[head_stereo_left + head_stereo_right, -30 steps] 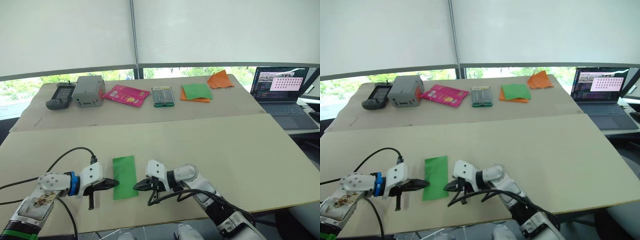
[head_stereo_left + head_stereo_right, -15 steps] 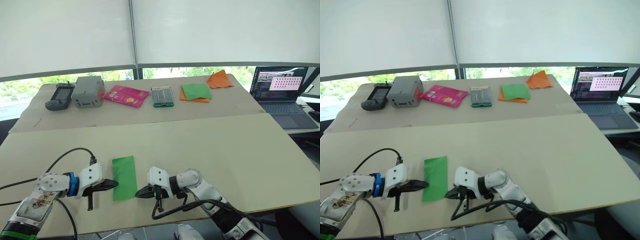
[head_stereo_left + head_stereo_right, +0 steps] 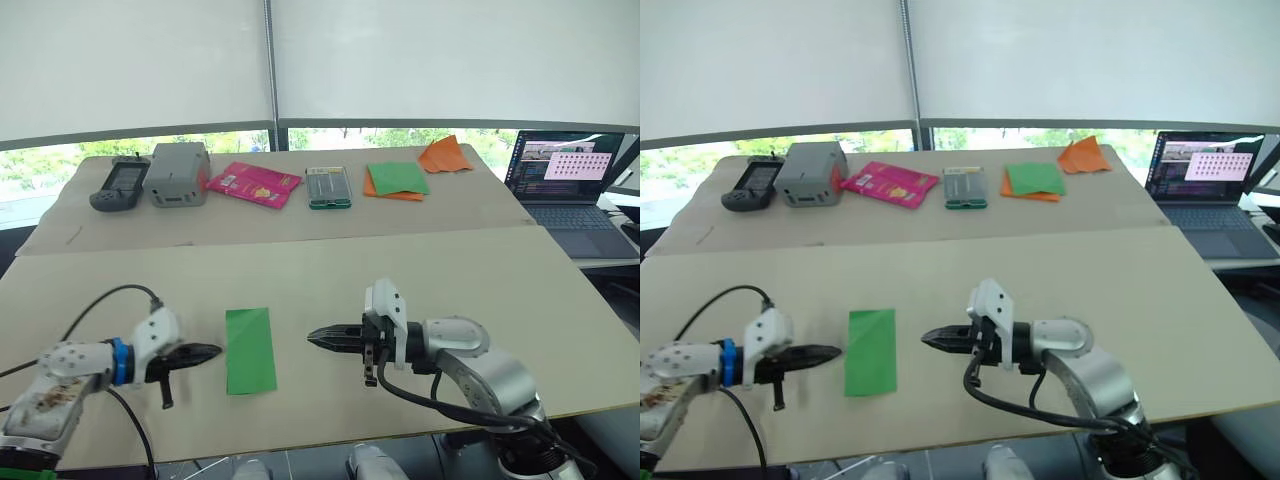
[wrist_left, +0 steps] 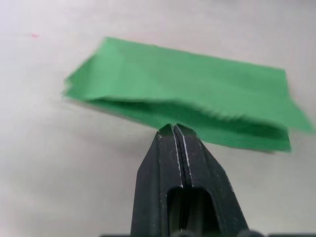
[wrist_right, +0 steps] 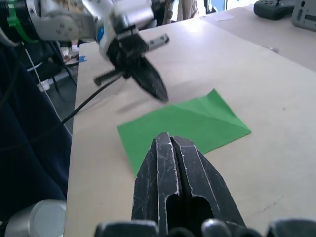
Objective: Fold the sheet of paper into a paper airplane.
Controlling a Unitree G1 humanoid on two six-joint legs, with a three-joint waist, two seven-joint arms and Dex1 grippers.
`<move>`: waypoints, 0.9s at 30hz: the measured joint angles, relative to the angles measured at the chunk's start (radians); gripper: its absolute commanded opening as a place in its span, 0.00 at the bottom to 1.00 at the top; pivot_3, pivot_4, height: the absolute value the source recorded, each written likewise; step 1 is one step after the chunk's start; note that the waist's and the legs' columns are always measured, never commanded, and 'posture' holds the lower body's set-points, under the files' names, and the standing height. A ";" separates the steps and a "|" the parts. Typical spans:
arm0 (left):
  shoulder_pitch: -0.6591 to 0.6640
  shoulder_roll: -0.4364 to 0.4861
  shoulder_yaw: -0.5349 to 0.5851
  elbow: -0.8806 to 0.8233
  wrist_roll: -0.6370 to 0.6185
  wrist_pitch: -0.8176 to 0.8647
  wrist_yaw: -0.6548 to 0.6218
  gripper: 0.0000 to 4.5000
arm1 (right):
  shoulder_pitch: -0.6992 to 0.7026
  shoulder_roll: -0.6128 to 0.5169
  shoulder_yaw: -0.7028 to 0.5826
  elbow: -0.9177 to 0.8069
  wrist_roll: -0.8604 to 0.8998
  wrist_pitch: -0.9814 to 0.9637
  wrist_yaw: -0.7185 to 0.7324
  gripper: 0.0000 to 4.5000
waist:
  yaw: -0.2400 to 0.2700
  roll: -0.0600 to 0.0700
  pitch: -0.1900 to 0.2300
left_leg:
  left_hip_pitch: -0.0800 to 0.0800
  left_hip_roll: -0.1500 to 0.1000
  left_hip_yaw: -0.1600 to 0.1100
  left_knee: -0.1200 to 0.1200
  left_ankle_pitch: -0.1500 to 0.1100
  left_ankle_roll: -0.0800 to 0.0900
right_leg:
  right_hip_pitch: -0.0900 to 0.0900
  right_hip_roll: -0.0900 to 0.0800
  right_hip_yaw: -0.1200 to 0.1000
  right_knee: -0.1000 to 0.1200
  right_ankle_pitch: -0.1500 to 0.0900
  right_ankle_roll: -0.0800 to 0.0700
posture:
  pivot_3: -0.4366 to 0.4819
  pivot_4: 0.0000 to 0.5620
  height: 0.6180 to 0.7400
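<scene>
The sheet of paper (image 3: pixel 250 350) lies flat on the near table as a narrow green rectangle, folded in half, with a diagonal crease at one end. My left gripper (image 3: pixel 210 352) is shut and empty, its tip pointing at the paper's left edge, a small gap away. In the left wrist view the shut fingers (image 4: pixel 174 148) sit just short of the paper (image 4: pixel 187 89). My right gripper (image 3: pixel 314 338) is shut and empty, hovering a short way to the right of the paper. The right wrist view shows the paper (image 5: pixel 182 126) and the left gripper (image 5: pixel 158 91) beyond it.
On the far table stand a handheld device (image 3: pixel 118 186), a grey box (image 3: pixel 179 173), a pink packet (image 3: pixel 254 185), a small green-edged box (image 3: pixel 328 188), a green sheet on an orange one (image 3: pixel 396 181) and crumpled orange paper (image 3: pixel 444 155). A laptop (image 3: pixel 570 190) sits at the right.
My right gripper has drawn back to the right, away from the paper's right edge, and lifted a little. The left gripper has backed off leftward slightly. The paper lies where it was.
</scene>
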 measured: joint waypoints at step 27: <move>-0.204 -0.162 -0.218 -0.006 0.061 0.092 0.004 0.00 | 0.075 -0.043 -0.002 -0.072 0.080 0.055 -0.191 0.00 | 0.004 0.002 0.000 | -0.010 -0.006 -0.007 0.002 0.004 0.007 | 0.001 -0.002 0.000 -0.008 0.002 0.003 | 0.48 0.27 1.00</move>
